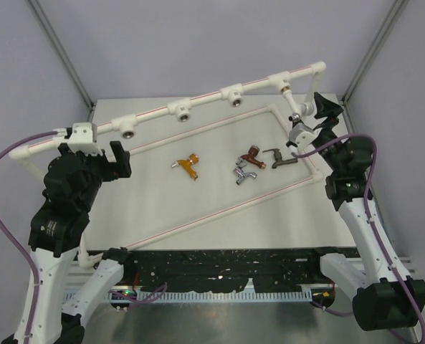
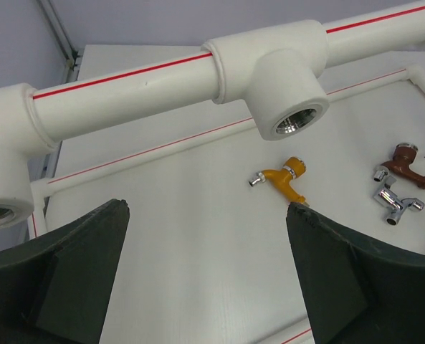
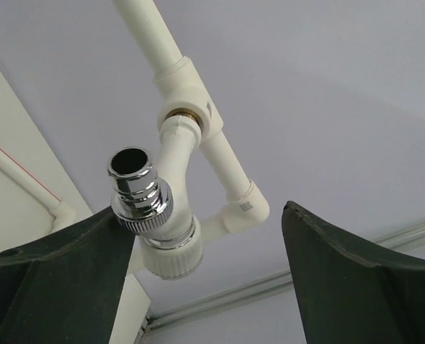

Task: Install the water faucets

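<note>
The white faucet (image 1: 298, 123) hangs from the rightmost tee of the white pipe frame (image 1: 205, 95). In the right wrist view the white faucet (image 3: 170, 229) shows its chrome spout between my open fingers, close against the left finger (image 3: 61, 279). My right gripper (image 3: 206, 211) is open around it, also seen from above (image 1: 318, 117). The orange-gold faucet (image 1: 189, 165), copper-brown faucet (image 1: 251, 153), chrome faucet (image 1: 244, 174) and dark bronze-grey faucet (image 1: 280, 158) lie on the table. My left gripper (image 1: 97, 159) is open and empty, and in its wrist view (image 2: 206, 209) sits below a tee socket (image 2: 294, 122).
Three tee sockets (image 1: 180, 111) along the raised pipe are bare. The frame's lower pipe (image 1: 219, 209) runs around the loose faucets. The left wrist view shows the orange-gold faucet (image 2: 284, 179), copper-brown faucet (image 2: 406, 161) and chrome faucet (image 2: 395, 201).
</note>
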Controlling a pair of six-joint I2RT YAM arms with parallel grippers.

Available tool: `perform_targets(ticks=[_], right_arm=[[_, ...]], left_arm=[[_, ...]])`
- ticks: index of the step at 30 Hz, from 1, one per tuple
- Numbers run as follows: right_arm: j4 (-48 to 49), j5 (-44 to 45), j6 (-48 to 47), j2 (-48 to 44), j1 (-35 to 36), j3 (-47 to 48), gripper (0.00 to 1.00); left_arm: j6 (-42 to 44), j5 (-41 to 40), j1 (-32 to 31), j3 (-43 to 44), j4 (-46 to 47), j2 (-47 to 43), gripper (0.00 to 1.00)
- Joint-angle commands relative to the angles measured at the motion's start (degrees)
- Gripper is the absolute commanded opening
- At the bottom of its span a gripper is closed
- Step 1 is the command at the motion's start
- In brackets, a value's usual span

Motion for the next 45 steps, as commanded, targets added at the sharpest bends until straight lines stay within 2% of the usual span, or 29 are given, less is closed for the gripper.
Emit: perform_targets(ticks=[1,2,3,6,7,8,12,13,14,15,16,18,19,20,24,26,27,28,29,33,37,39,41,42,45], right_arm=[[10.5,-2.4,11.5,1.4,0.3,1.2,0.78],[11.5,-2.7,13.3,1.5,0.3,0.9,0.75],[13.5,-2.8,17.2,1.7,0.3,0.1,0.67],[18.5,-2.8,25.3,1.8,0.2,-2.1,0.34],[20.6,-2.7,30.8,1.8,0.3,-3.1,0.30],[21.1,-1.9,34.1,1.9,0.3,-3.6,0.21],[27.7,6.2,59.8,1.3,0.3,-6.7,0.05],[27.7,9.4,70.2,1.2,0.3,-7.2,0.05],[26.7,10.8,74.6,0.8,0.3,-7.4,0.05],[25.1,15.3,86.5,0.6,0.3,-7.4,0.05],[22.5,17.5,91.7,0.3,0.3,-7.4,0.05],[21.6,20.4,110.1,0.7,0.3,-8.0,0.05],[21.7,21.4,114.0,1.2,0.3,-8.3,0.05],[22.7,22.1,122.0,2.3,0.3,-8.7,0.05],[23.0,22.8,136.2,5.7,0.4,-7.6,0.08],[23.1,22.6,136.9,6.2,0.3,-7.0,0.15],[23.0,22.4,136.4,6.0,0.3,-6.9,0.23],[23.0,21.9,133.9,5.5,0.0,-6.7,0.30],[23.0,21.5,132.2,5.2,0.0,-6.6,0.42],[19.9,18.4,118.7,2.1,-0.5,-5.6,0.67],[14.8,18.8,104.8,-2.5,-1.0,-5.9,0.78],[10.4,18.8,93.5,-5.0,-1.0,-5.0,0.82],[2.8,18.9,75.4,-7.3,-0.9,-3.0,0.84],[1.4,18.4,71.5,-8.1,-1.0,-1.6,0.85],[-6.4,15.0,48.4,-10.2,-0.9,2.7,0.87]], left_arm=[[-1.7,0.5,0.3,-1.0,3.0,-1.8,0.94],[-1.8,0.8,0.3,-1.3,3.1,-2.2,0.94],[-2.0,1.2,0.3,-1.8,3.1,-2.6,0.94],[-1.9,1.7,0.3,-3.9,4.1,-4.2,0.93],[-1.8,2.0,0.1,-4.7,4.8,-4.7,0.93],[-1.6,2.1,0.2,-6.1,5.4,-5.3,0.93],[0.8,1.4,0.3,-12.6,9.1,-8.0,0.92],[1.3,0.9,0.2,-14.7,10.1,-8.6,0.92],[1.7,0.6,0.2,-16.5,11.2,-9.5,0.92],[1.9,0.3,0.2,-18.1,12.2,-10.0,0.92],[2.0,0.1,0.2,-19.9,13.4,-10.5,0.92],[2.3,0.1,0.1,-22.8,15.8,-11.6,0.92],[2.5,0.1,0.1,-24.2,16.8,-11.7,0.92],[2.6,-0.1,0.1,-25.2,17.4,-11.9,0.92],[3.1,-0.8,0.0,-27.8,18.1,-13.0,0.92],[3.3,-2.0,-0.5,-28.0,17.5,-13.8,0.92],[3.4,-2.7,-0.7,-28.5,17.5,-14.4,0.92],[3.7,-3.4,-0.9,-28.9,17.6,-15.1,0.92],[4.0,-4.1,-1.2,-29.4,17.7,-15.7,0.92],[5.0,-6.3,-2.6,-31.5,19.1,-18.6,0.93],[5.5,-7.6,-3.8,-32.1,19.7,-19.7,0.93],[5.7,-8.1,-4.2,-32.2,19.6,-19.7,0.92],[5.8,-8.5,-4.7,-32.2,19.7,-19.8,0.92],[5.9,-8.5,-5.0,-32.2,19.8,-20.0,0.92],[6.1,-8.5,-5.6,-32.2,19.8,-20.2,0.92]])
